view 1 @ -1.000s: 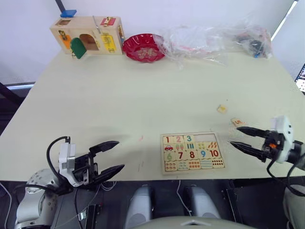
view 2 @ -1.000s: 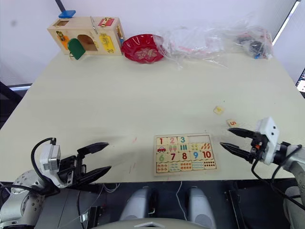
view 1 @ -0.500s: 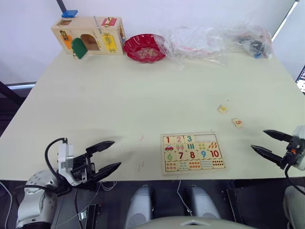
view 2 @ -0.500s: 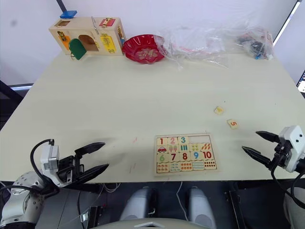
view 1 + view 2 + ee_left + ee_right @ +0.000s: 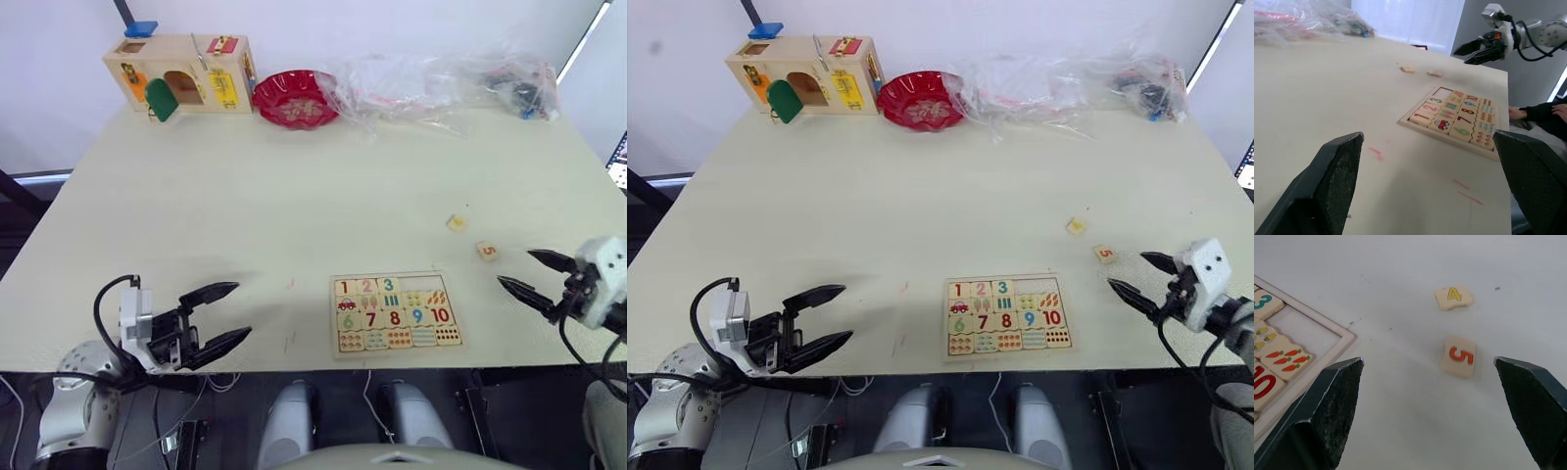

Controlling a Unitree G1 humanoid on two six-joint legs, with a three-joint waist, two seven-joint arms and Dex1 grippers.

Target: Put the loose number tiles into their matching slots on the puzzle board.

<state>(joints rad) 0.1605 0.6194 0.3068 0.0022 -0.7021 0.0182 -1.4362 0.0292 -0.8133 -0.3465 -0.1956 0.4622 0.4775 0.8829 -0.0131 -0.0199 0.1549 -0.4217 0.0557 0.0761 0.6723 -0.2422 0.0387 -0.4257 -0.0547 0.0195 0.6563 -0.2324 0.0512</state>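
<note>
Puzzle board [image 5: 396,313] flat on the table [image 5: 294,196], near its near edge and a little right of centre. Top row filled with tiles 1, 2 and 3 from the left; the two slots [image 5: 1307,333] at the right end of that row bare. Lower rows full, with the big numbers 6 to 10 and the counting pictures.

Two loose tiles out on the table, right of the board and farther away than it. Tile 5 [image 5: 1459,356], with a red digit, just off the board's far right corner, not touching it. Tile 4 [image 5: 1453,296], with a yellow digit, a bit farther and slightly more to the left, apart from tile 5.

Right gripper [image 5: 530,275] low over the table at the right edge, just right of the board, fingers spread wide with nothing between them. Pointed toward tile 5, which lies in line between the two fingers in the right wrist view, but not yet at it.

Left gripper [image 5: 224,313] at the near left edge of the table, well apart from the board, fingers also wide apart and holding nothing.

At the far side: wooden box [image 5: 181,73] with coloured doors at the left, red bowl [image 5: 296,98] beside it, crumpled clear plastic bags [image 5: 441,83] stretching to the right.
</note>
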